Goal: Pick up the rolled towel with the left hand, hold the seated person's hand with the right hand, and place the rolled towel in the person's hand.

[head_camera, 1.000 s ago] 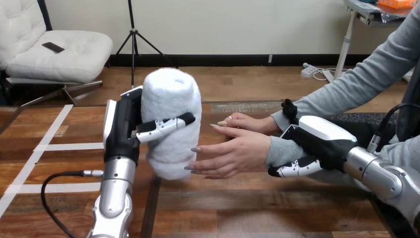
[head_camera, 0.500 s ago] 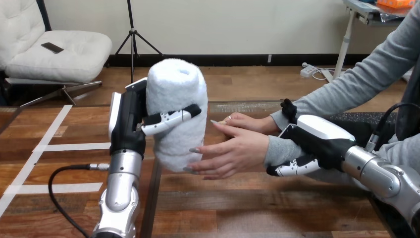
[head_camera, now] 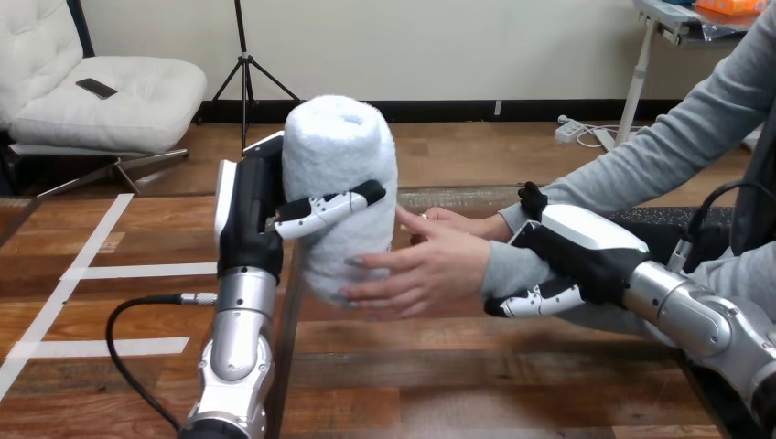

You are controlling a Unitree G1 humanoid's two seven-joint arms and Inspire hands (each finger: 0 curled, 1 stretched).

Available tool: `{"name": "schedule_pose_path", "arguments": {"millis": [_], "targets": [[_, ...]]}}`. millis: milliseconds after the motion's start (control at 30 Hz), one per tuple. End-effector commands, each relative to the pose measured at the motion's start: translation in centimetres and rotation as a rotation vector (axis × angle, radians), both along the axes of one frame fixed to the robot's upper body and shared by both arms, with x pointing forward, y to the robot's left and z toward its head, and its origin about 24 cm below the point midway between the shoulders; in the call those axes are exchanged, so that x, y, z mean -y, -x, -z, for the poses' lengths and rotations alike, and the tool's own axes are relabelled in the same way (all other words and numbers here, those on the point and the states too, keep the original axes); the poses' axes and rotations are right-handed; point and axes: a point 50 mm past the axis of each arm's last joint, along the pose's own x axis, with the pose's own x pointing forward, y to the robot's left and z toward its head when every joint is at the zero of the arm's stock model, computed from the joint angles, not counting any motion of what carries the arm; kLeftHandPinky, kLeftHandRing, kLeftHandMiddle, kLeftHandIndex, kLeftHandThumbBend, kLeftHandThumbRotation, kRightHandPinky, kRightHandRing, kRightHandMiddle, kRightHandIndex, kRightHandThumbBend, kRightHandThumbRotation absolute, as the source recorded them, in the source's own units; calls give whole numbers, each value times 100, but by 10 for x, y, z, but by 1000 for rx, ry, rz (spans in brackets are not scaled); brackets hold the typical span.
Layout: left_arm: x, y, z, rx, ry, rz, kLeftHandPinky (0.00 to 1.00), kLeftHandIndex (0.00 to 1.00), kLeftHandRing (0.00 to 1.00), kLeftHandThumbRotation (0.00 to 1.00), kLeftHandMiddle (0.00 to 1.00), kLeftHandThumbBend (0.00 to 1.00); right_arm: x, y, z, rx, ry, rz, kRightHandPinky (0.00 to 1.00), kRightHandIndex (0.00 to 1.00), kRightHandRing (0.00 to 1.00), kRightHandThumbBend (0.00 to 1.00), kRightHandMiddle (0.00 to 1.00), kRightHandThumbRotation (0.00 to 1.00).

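Rolled towel stands upright in the air above the bench, clamped by the left hand, whose fingers wrap across its front. The person's nearer hand lies against the towel's lower side. The right hand is curled round the person's wrist, thumb under the grey sleeve. Best, I judge, to press the roll fully into that palm and loosen the left hand only once the person grips. The wooden bench carries white tape strips at left.
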Motion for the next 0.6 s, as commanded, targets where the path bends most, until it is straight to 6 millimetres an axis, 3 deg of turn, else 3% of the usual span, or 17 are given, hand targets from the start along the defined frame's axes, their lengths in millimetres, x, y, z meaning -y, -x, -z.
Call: {"name": "schedule_pose_path", "arguments": {"millis": [0,567], "targets": [[13,-17,-35,126,33,34,34,41,36,0,41,56,-10,-22,-38,131,-72,9,14,22,18,59,22,40],[27,-16,-33,115,56,78,35,41,37,0,41,58,-15,-26,-44,148,-64,7,14,22,18,60,22,42]]}}
